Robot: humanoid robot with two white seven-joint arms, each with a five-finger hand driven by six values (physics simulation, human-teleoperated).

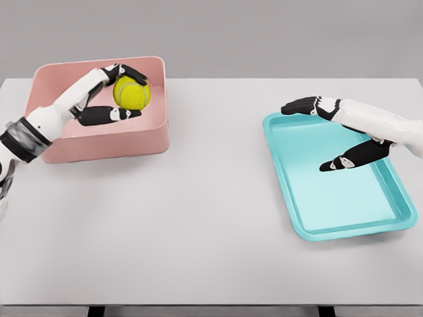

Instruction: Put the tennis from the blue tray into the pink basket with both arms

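Observation:
A yellow-green tennis ball (131, 93) is over the inside of the pink basket (152, 135) at the table's far left. My left hand (121, 92) reaches in over the basket's left side; its black fingers curl round the ball from above and below. The blue tray (330, 228) lies at the right and holds nothing. My right hand (316, 135) hovers over the tray's far half with its fingers spread and nothing in them.
The white table (198, 218) stretches between basket and tray. Its front edge runs along the bottom of the view, with two dark legs showing beneath it.

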